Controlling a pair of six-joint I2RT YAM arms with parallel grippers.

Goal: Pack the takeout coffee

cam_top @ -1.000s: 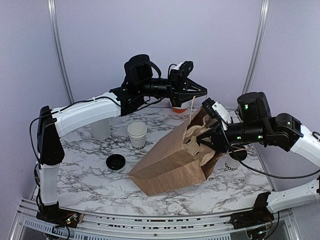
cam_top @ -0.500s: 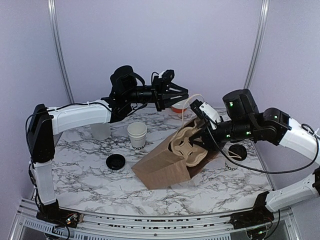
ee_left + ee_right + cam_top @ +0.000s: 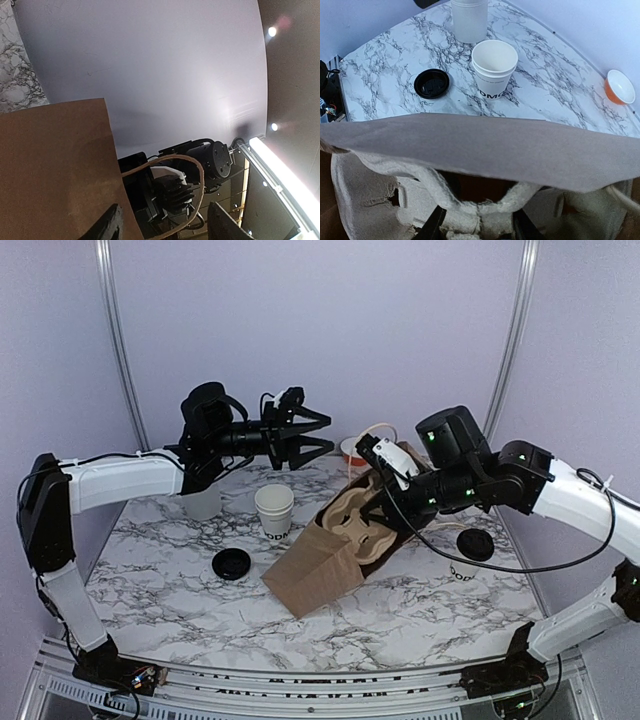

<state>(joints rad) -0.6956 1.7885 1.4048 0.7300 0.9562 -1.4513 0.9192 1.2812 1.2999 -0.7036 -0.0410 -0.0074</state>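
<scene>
While my left hand point(image 3: 330, 433) hangs spread and empty, my right hand point(image 3: 477, 226) pinches the cup tray point(image 3: 362, 528) at the bag's point(image 3: 310, 578) mouth; the lidded coffee cup point(image 3: 464, 566) stands on the surface point(image 3: 180, 605) just right of that hand, apart.

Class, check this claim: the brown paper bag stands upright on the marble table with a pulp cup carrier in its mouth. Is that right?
Not quite. The top external view shows the paper bag tilted, its mouth held up well above the marble table, with the cup carrier in its mouth.
</scene>
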